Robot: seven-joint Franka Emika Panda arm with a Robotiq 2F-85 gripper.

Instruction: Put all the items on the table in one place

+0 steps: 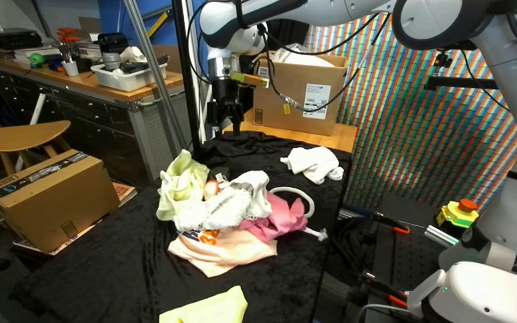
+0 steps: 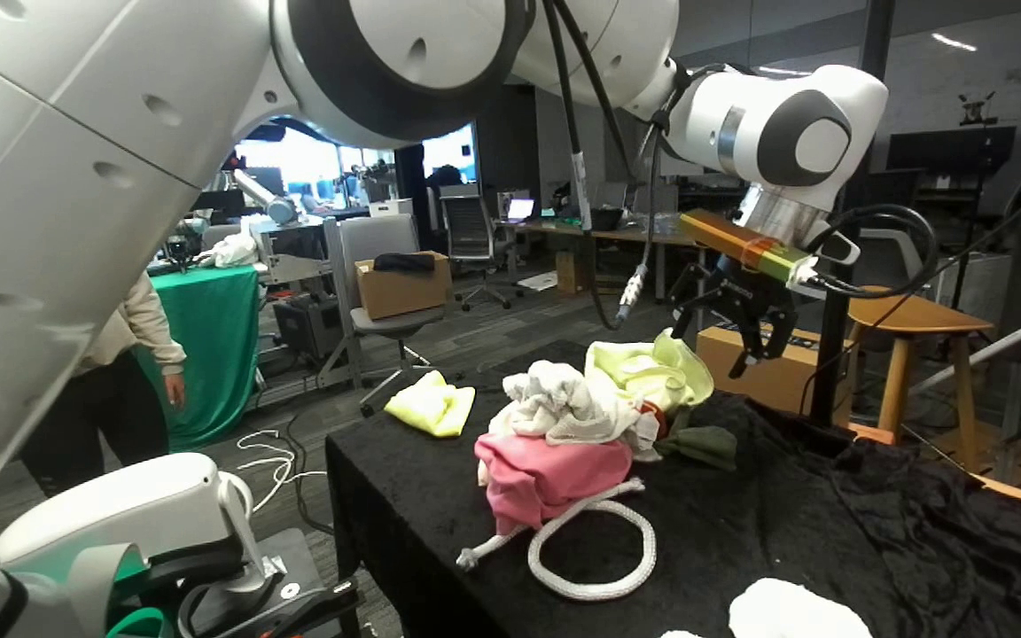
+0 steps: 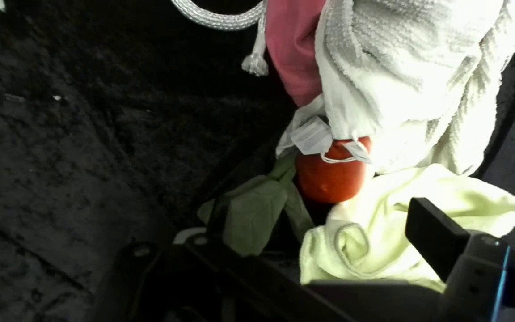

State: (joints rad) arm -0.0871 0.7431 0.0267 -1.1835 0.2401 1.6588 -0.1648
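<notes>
End effector [image 1: 227,131] released, fingers [image 3: 436,237] spread wide, hanging above the black-covered counter [image 1: 97,282]. Most items are in one heap, lower than the end effector and out to one side of it. Nearest is the lime cloth [image 3: 385,241], showing between the fingers in the wrist view and partly hidden by one; green piece [image 3: 255,210] shows next to the opposite finger. Red round thing [image 3: 331,181] is just past these, against the lime cloth, tags [image 3: 312,135] lying over it. Next out from the end effector: white cloth [image 3: 409,89], crumpled, touching the lime cloth. Pink cloth [image 2: 555,478] is farther out, partly under the white cloth. Cream cloth [image 1: 227,258], printed, is on the heap's far side from the end effector, partly under white and pink. Rope [image 2: 590,592] curls in a loop beside the pink cloth, touching it. Two outliers: yellow cloth [image 1: 209,309], folded, well apart from the end effector, beyond the heap; white bundle [image 1: 314,163], off to another side of the end effector, apart from the heap.
</notes>
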